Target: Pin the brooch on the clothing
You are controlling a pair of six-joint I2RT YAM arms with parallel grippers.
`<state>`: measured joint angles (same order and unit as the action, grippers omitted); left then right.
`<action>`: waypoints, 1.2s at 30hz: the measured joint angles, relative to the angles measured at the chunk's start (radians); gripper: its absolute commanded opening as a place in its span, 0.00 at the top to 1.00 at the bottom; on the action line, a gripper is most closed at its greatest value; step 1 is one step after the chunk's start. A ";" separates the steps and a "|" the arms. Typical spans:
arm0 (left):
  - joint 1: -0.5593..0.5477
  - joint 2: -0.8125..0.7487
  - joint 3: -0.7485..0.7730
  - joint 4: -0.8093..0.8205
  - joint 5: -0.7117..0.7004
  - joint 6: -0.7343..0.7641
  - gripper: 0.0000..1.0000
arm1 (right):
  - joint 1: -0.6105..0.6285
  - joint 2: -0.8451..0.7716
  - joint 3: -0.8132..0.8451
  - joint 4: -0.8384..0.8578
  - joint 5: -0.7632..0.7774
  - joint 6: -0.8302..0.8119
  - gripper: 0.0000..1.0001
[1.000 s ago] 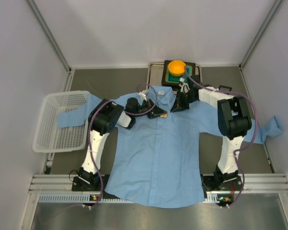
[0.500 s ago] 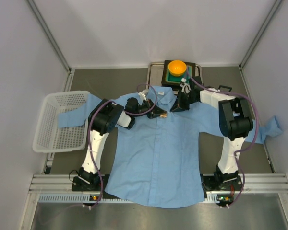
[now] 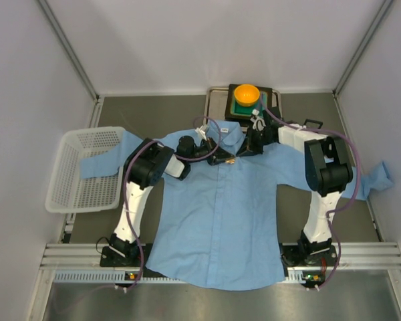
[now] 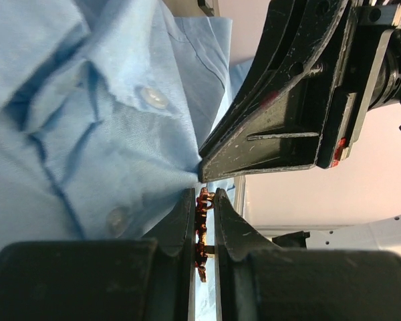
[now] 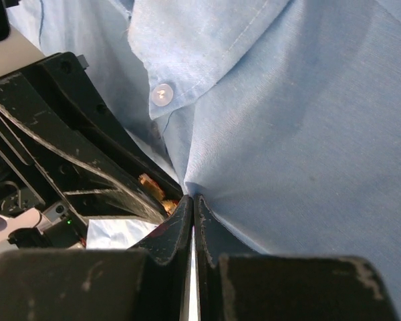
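At shirt collar, top view: left pincer (image 3: 222, 158) and right pincer (image 3: 246, 151) tip to tip over shirt (image 3: 220, 221) on bench (image 3: 154, 110).
Left wrist view: left pincer pinching brooch (image 4: 202, 231) edge-on between fingers.
Right wrist view: right pincer pressed together on shirt fold; brooch just left of tips.

Plain pale walls (image 3: 187, 40) close in a dark grey table top (image 3: 154, 114) on three sides, with slim metal posts (image 3: 70, 50) running up the corners at 11 and 1 o'clock. A white mesh basket (image 3: 87, 170) sits at 9 o'clock. An orange bowl (image 3: 246, 93) rests on a green pad (image 3: 239, 107) at 12 o'clock, near the back wall. A ribbed aluminium rail (image 3: 214, 254) spans the 6 o'clock edge. The light is even and soft, the shadows faint.
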<state>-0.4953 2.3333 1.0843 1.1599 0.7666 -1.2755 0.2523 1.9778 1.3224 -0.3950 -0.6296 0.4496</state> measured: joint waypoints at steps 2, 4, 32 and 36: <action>-0.010 0.002 0.008 0.001 0.000 -0.002 1.00 | 0.002 0.000 0.000 0.005 -0.009 0.003 1.00; -0.020 0.010 0.018 0.006 -0.001 -0.002 1.00 | 0.004 0.000 0.000 0.008 -0.018 0.006 1.00; -0.021 0.006 0.024 -0.083 0.002 0.048 0.55 | 0.005 -0.034 -0.023 0.004 0.042 -0.004 1.00; -0.020 0.005 0.024 -0.081 0.003 0.047 0.52 | 0.005 -0.034 -0.023 0.001 0.054 -0.008 1.00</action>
<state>-0.5156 2.3386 1.1088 1.0790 0.7696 -1.2289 0.2573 1.9438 1.2999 -0.3943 -0.5755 0.4416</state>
